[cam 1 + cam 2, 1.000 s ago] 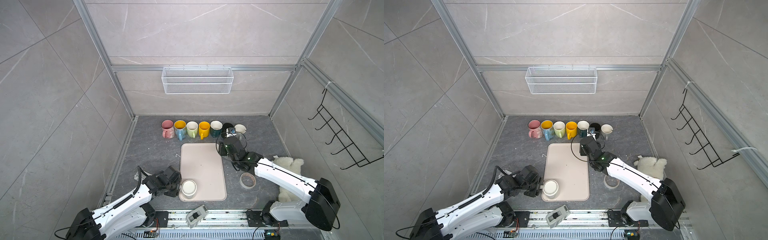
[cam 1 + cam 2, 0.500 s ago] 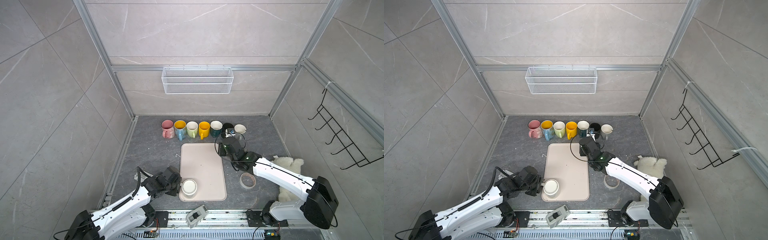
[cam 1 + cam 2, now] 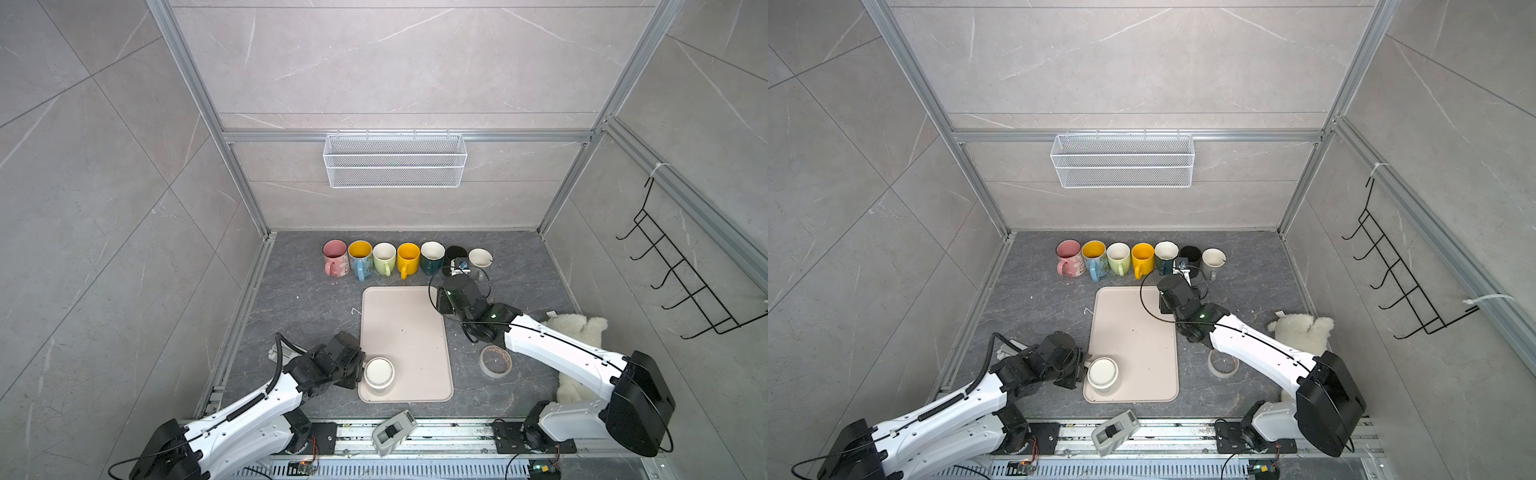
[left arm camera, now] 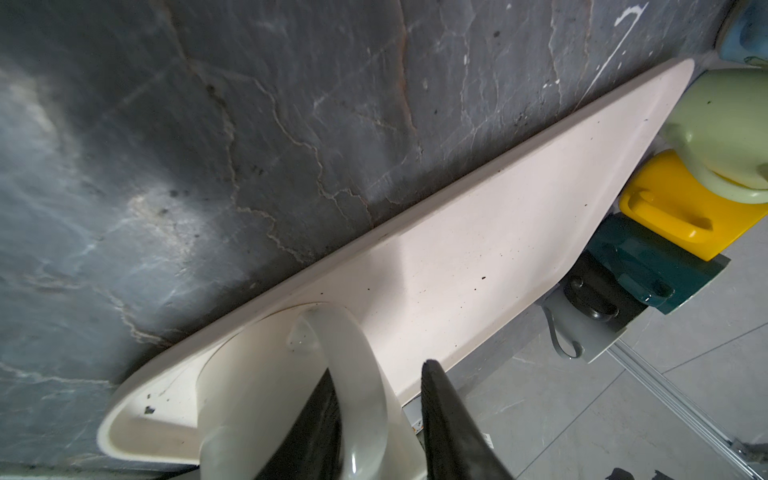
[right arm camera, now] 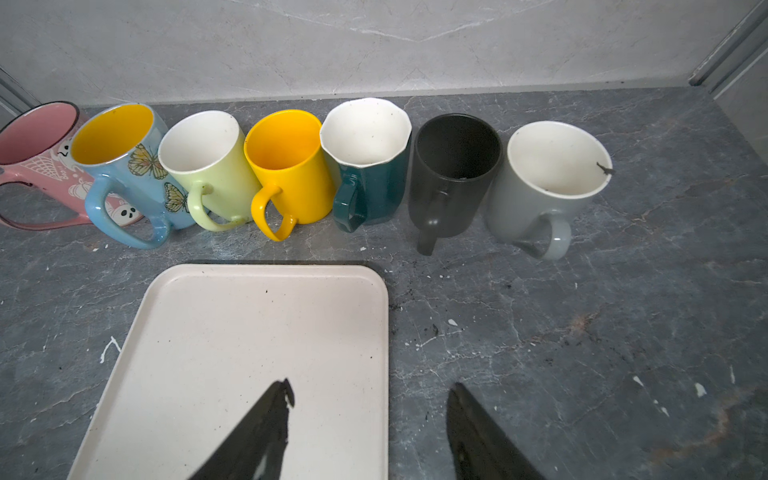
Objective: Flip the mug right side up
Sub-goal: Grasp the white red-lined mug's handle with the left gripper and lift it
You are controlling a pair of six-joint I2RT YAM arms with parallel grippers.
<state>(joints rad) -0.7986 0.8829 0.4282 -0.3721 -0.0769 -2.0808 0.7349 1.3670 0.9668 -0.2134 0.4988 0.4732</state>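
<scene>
The cream mug stands upside down, base up, on the near left corner of the beige tray, which lies flat on the grey stone desk. Its handle points off the tray's left edge toward the left gripper. That gripper is spread around the handle with one finger hard against it. The other finger stands a little clear, so the handle is straddled but not pinched. The right gripper hangs with its jaws wide apart and nothing between them, over the far right corner of the tray. It faces a row of upright mugs along the back wall: pink, blue, pale green, yellow, dark teal, black and grey. A roll of tape lies on the desk just right of the tray, and a white plush toy lies farther right.
</scene>
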